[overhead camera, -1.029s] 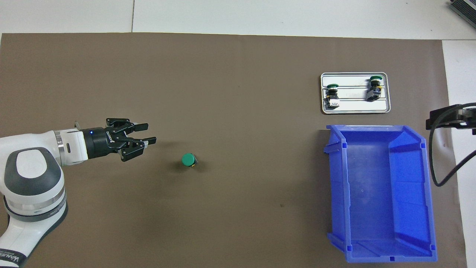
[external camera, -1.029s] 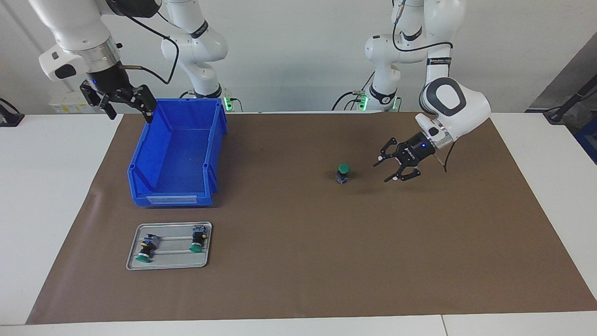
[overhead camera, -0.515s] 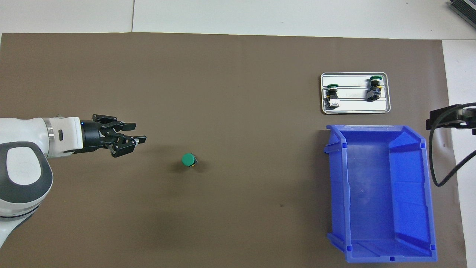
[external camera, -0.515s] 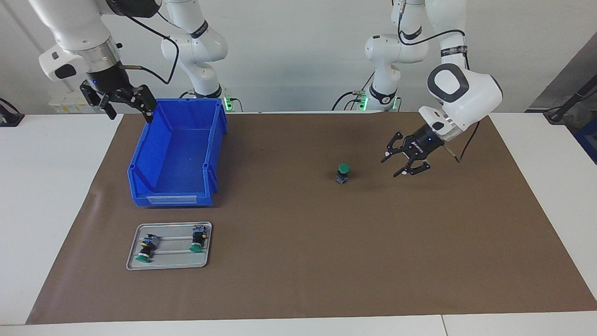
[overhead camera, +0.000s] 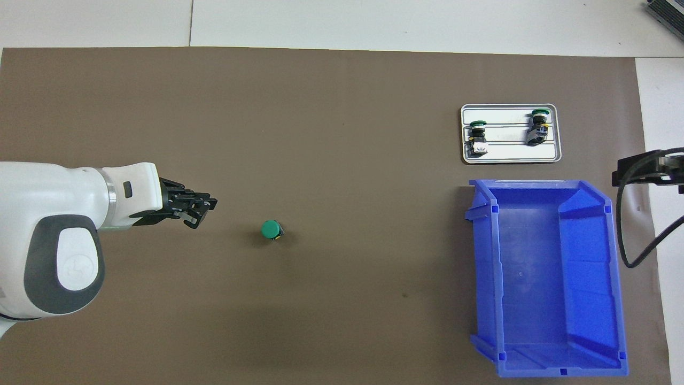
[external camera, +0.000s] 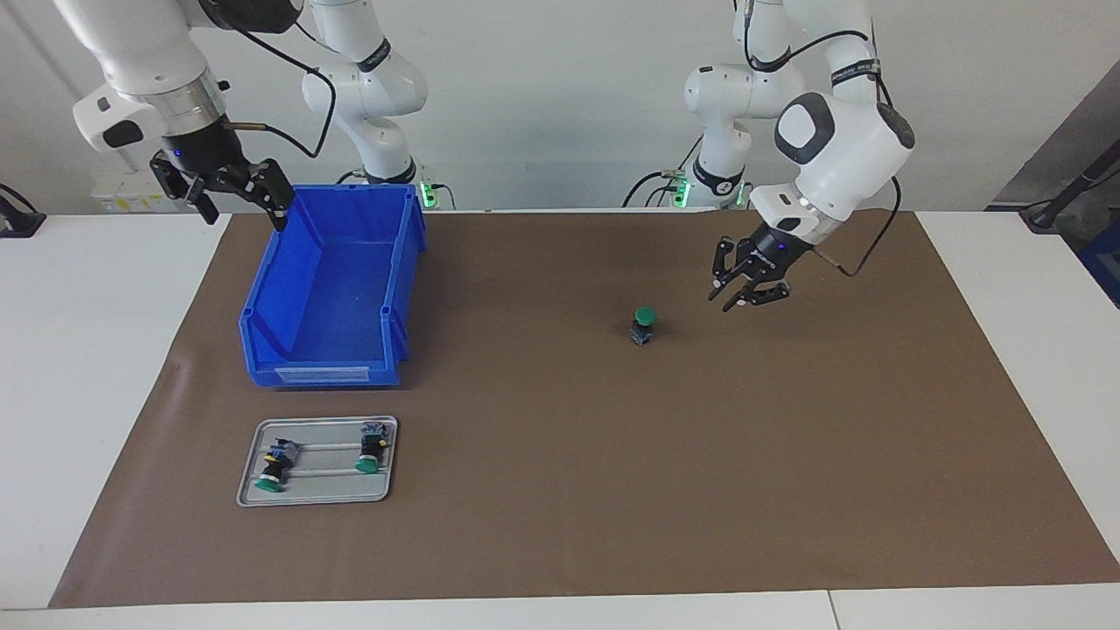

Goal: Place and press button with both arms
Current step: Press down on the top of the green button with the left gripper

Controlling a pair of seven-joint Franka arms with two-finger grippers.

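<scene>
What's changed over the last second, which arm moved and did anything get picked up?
The left gripper rose, turned from lying sideways to pointing down over the mat beside the upright button, and drew its fingers in; it holds nothing. The right gripper, blue bin, tray and its two buttons stayed put.

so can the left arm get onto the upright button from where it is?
Probably yes: the left hand hangs over bare mat just beside the button, nothing between them.
</scene>
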